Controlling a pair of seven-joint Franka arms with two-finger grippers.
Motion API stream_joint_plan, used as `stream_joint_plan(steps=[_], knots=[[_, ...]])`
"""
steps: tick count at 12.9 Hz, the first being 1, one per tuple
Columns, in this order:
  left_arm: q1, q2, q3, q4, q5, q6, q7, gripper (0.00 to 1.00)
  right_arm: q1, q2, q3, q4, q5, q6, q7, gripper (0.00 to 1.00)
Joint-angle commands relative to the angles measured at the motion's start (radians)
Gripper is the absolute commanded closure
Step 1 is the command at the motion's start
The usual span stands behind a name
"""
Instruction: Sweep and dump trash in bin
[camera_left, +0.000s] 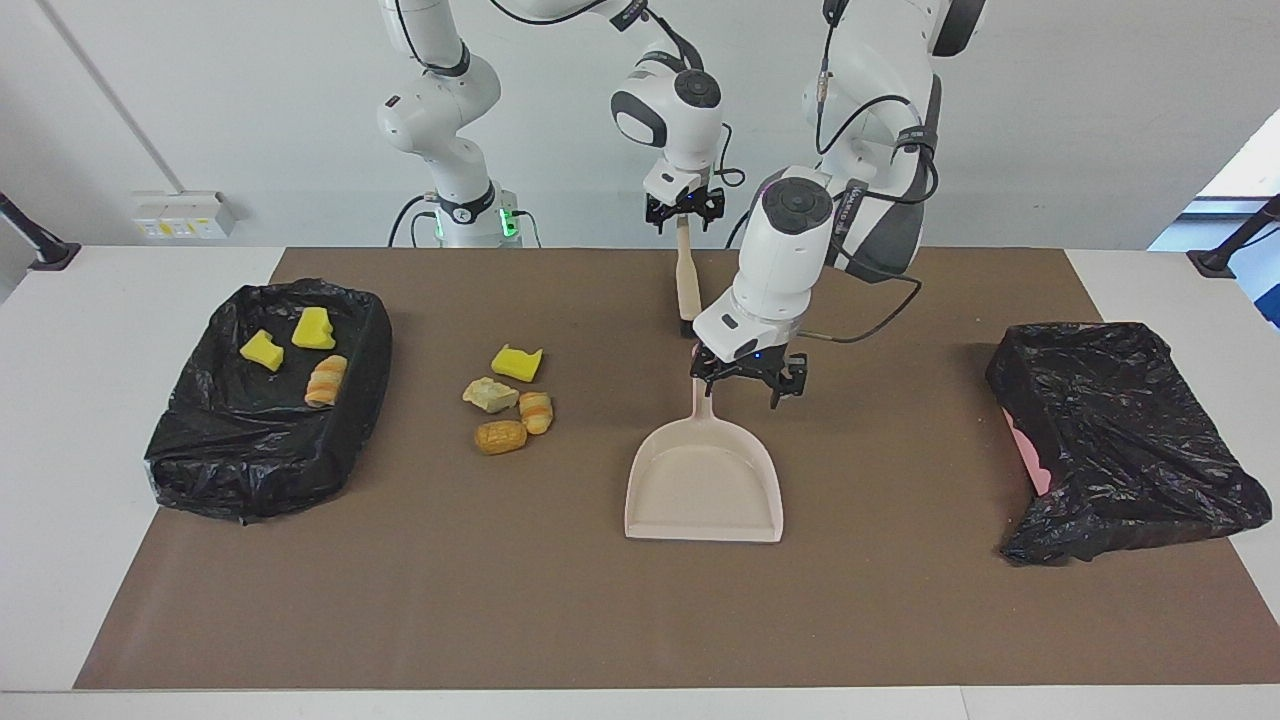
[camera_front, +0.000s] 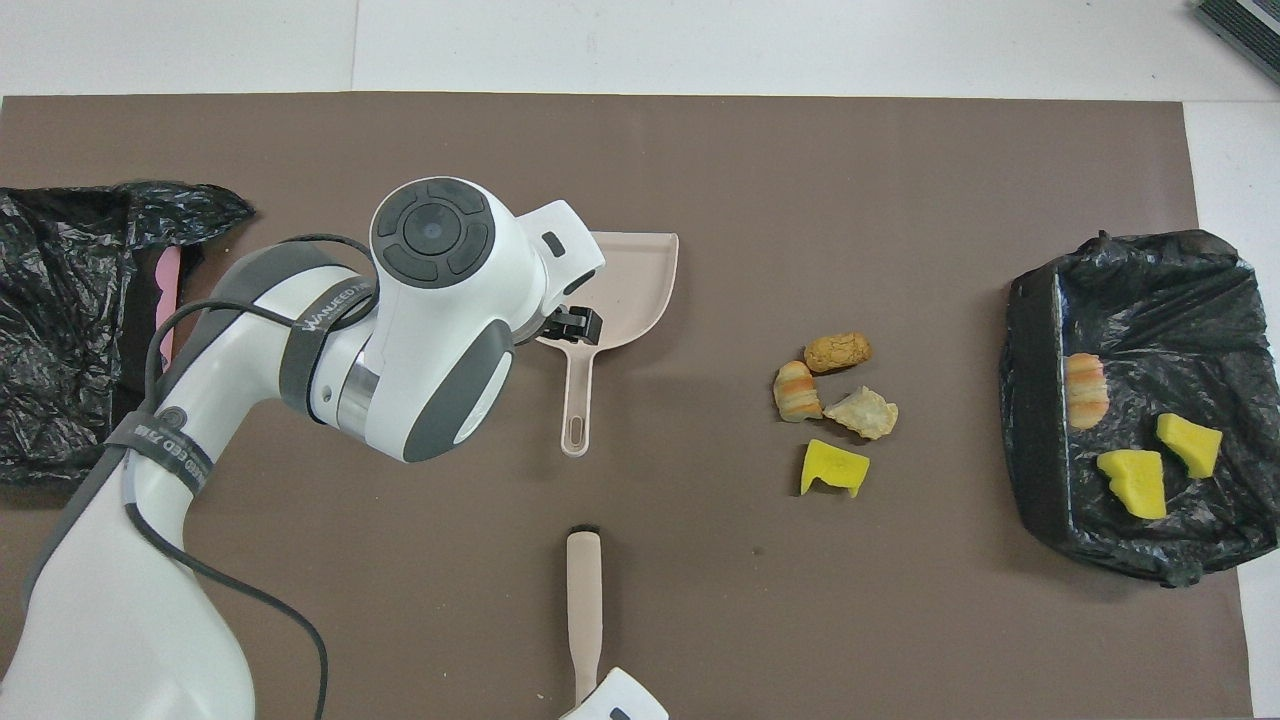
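Brown mat (camera_left: 560, 600) is covering the white table (camera_left: 60, 500). Left gripper (camera_left: 745, 378) is hanging wide open over the dustpan (camera_left: 705, 480) handle, gripping nothing; its arm is hiding part of the pan from overhead. Dustpan's long axis is running away from the robots, mouth farthest. Right gripper (camera_left: 684, 212) is closing on the brush (camera_left: 687, 285) handle top; bristles hard to make out. Four trash pieces (camera_left: 510, 400) are lying loose toward the right arm's end from the left gripper; three more are sitting in the black-lined bin (camera_left: 200, 450).

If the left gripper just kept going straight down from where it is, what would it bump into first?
Most likely the dustpan's handle: the left gripper points down, open, right at it, the dustpan flat on the mat. It isn't touching yet.
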Motion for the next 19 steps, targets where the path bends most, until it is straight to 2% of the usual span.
stream_joint_plan(steps=[1,2,3,7,10,12,16,18,19], knots=[[-0.035,-0.009,0.014,-0.061,0.021,0.048,-0.017,0.0,0.001,-0.021,-0.002,-0.027,0.015,0.029,-0.03,0.45],[-0.048,-0.011,0.014,-0.086,0.019,0.066,-0.026,0.0,0.001,-0.019,-0.002,-0.027,0.011,0.029,-0.035,0.95],[-0.054,-0.012,0.014,-0.093,0.019,0.071,-0.041,0.0,0.001,-0.019,-0.004,-0.026,0.011,0.027,-0.03,1.0],[-0.063,-0.008,0.014,-0.123,0.019,0.091,-0.079,0.0,-0.012,0.007,-0.008,0.011,0.006,0.012,-0.035,1.0],[-0.08,0.0,0.014,-0.138,0.019,0.103,-0.119,0.0,-0.06,-0.007,-0.013,0.04,-0.083,-0.095,-0.015,1.0],[-0.088,-0.014,0.012,-0.175,0.019,0.109,-0.136,0.0,-0.137,-0.044,-0.013,0.074,-0.109,-0.216,-0.111,1.0],[-0.104,-0.021,0.012,-0.196,0.018,0.111,-0.175,0.01,-0.296,-0.191,-0.013,0.074,-0.112,-0.409,-0.274,1.0],[-0.105,-0.018,0.012,-0.189,0.018,0.116,-0.175,0.32,-0.369,-0.211,-0.013,0.075,-0.185,-0.457,-0.332,1.0],[-0.106,-0.02,0.012,-0.192,0.018,0.114,-0.173,0.43,-0.407,-0.206,-0.011,0.075,-0.243,-0.471,-0.337,1.0]])
